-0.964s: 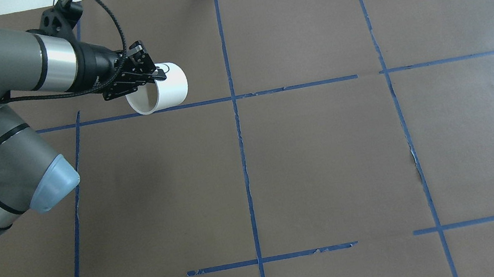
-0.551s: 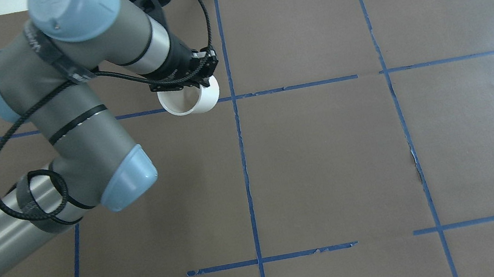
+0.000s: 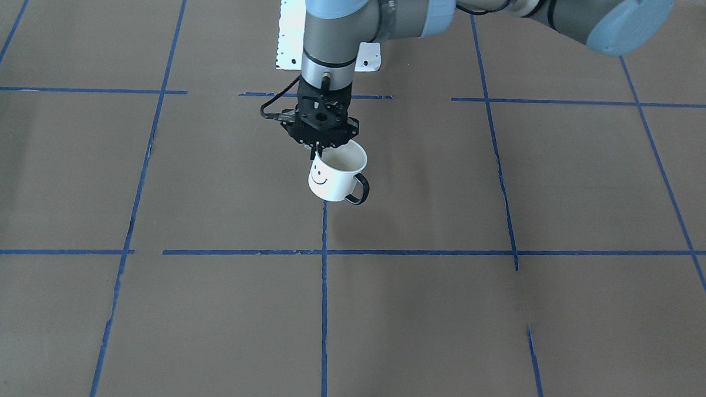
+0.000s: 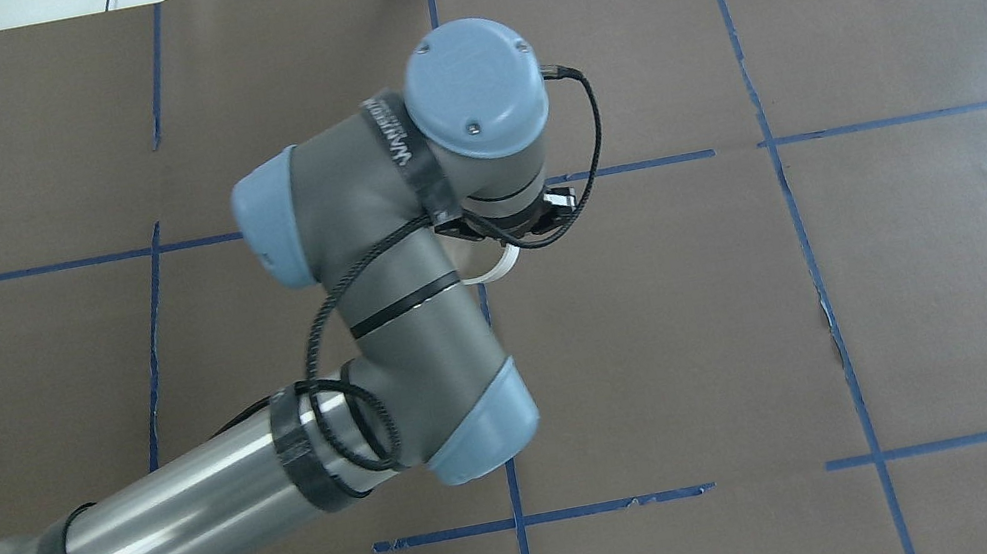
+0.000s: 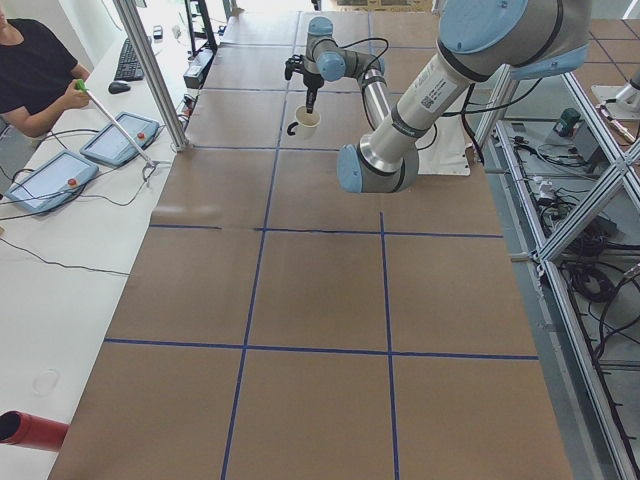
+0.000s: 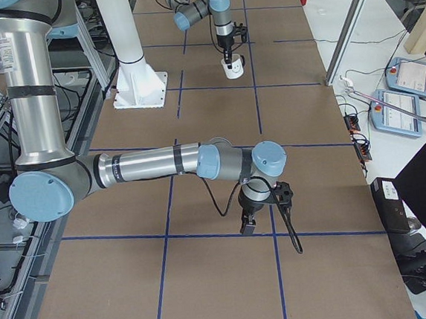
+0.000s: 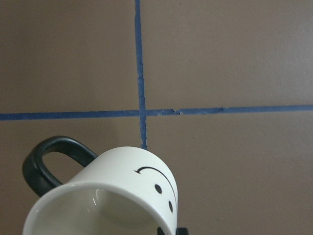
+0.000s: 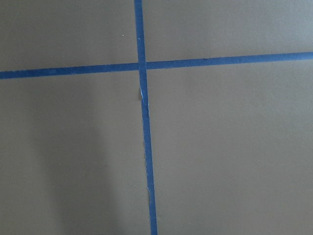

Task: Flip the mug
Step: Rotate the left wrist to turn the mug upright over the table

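At the right end of the bench point(image 6: 210, 294) you see the right arm point(image 6: 146, 165) stretched out low over the brown paper. Its right end effector point(image 6: 247, 228) hangs down just above a cross of blue tape point(image 8: 142, 65). Only one picture shows it, and it is small there, so you cannot tell if its fingers are spread or pressed together.

Now look farther along, to the middle of the bench, about halfway between your edge and the robot's edge. The mug point(image 3: 333, 177) is there, over the blue tape line point(image 3: 324, 291) that runs from your edge to the robot's edge. The mug is white. Its open top faces up and it leans a little. Its black smiley face point(image 3: 318, 175) looks toward your edge. Its dark handle point(image 3: 359, 191) sticks out toward the left end of the bench. You cannot tell for sure if its bottom touches the paper.

The left end effector point(image 3: 316, 152) comes straight down from above. It is pinching the mug's rim just above the smiley face, across from the handle.

Past it, the left arm point(image 3: 329, 39) bends high over the mug. From the overhead camera it hides almost all of the mug, and only a thin white strip peeks out.

Farthest from you, at the robot's edge, sits a white plate point(image 3: 288, 43) with small holes.
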